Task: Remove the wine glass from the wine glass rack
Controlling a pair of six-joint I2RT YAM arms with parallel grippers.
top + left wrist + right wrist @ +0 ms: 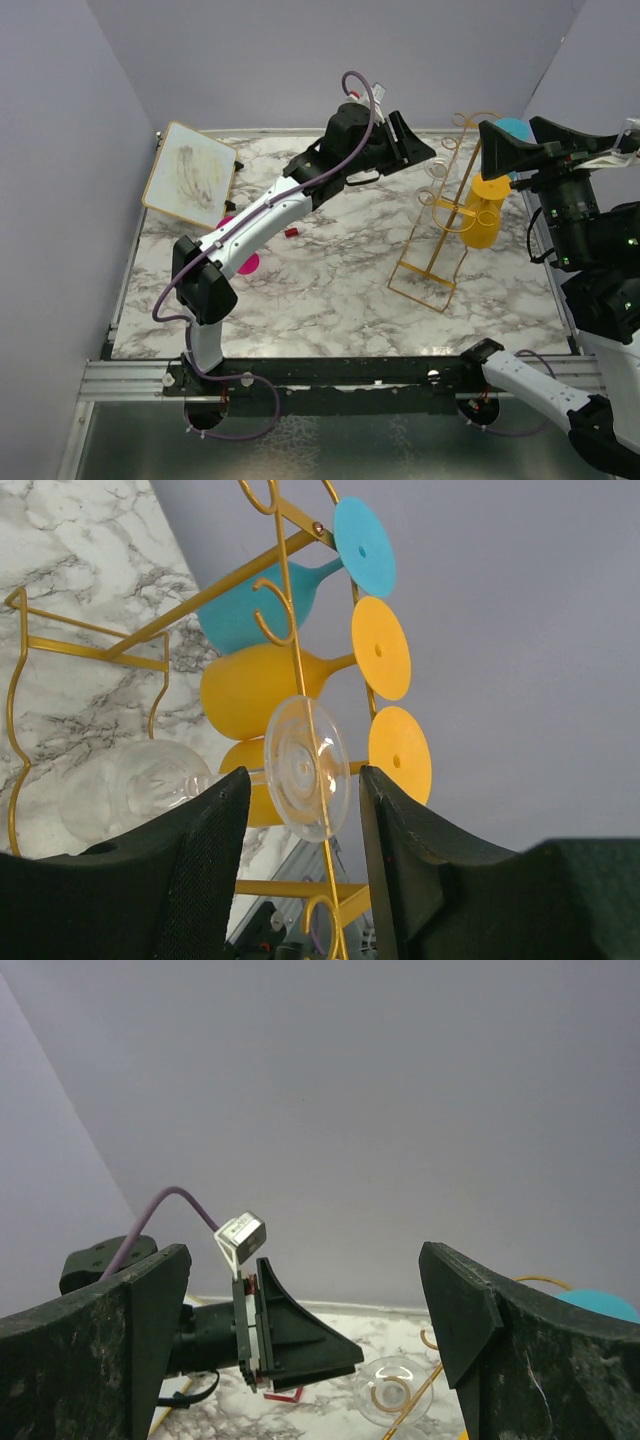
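lavender walls closed in a marble desk [330, 290] on the left, far and right sides, and the gold wine glass rack [438, 225] stood on its right half, leaning, with its base toward the near edge. we judged the step in hand to be the approach: nothing had been lifted off yet.

the clear wine glass [305, 768] hung on a hook, its round foot turned toward the left gripper [303, 790]. that gripper was spread apart and empty, a finger on either side of the foot in the left wrist view. we could not tell whether either finger touched the glass. the right gripper [305, 1290] was raised at the rack's far right, its jaws wide and holding nothing.

as we read it, the next move called for a short advance, a gentle pinch across the foot or the stem behind it, then a slide out along the hook's open end, not a straight pull. the thin wire frame looked light, so a snag could drag or tip it.

margins were tight. two yellow glasses [265, 685] and a teal glass [250, 605] hung just beside the clear one, their feet close to its own, and a gold rail crossed right at the foot. the right wall and the right arm crowded that side of the rack. bare marble lay to the left of the rack and toward the near edge, so we judged that the safer way out.
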